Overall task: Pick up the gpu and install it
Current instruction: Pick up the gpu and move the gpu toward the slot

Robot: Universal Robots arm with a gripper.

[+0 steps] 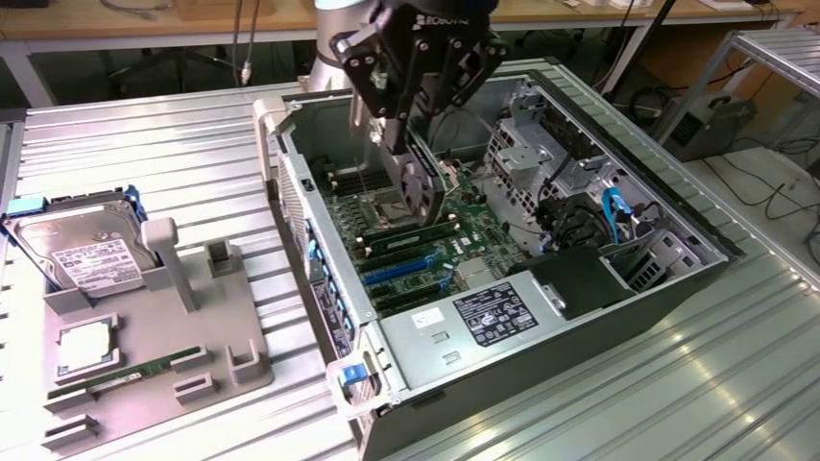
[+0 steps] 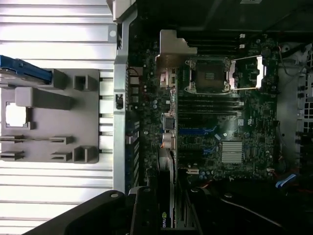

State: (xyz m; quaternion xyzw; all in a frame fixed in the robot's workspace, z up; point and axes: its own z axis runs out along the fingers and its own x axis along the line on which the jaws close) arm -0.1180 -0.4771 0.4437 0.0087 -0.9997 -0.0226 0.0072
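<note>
— Where is the gpu [image 1: 421,192]?

— Pinched in my gripper [image 1: 399,136], which is closed on its upper edge. The card hangs edge-down above the motherboard [image 1: 481,240] inside the open case [image 1: 292,182], not seated. The blue slots [image 1: 403,271] below sit bare.

— How will it handle?

— Stiff and fairly weighty, I judge, but fragile (a fan and bare components dislike squeezing), so the plain rim is the place to grip.

— What crowds it?

— The case wall on the exterior view's left, the drive cage [image 1: 539,154] on its right, and the power supply [image 1: 481,322] nearer the camera. The hard drive [image 1: 84,252] and memory stick [image 1: 129,370] lie well apart on the grey tray [image 1: 237,336].
</note>
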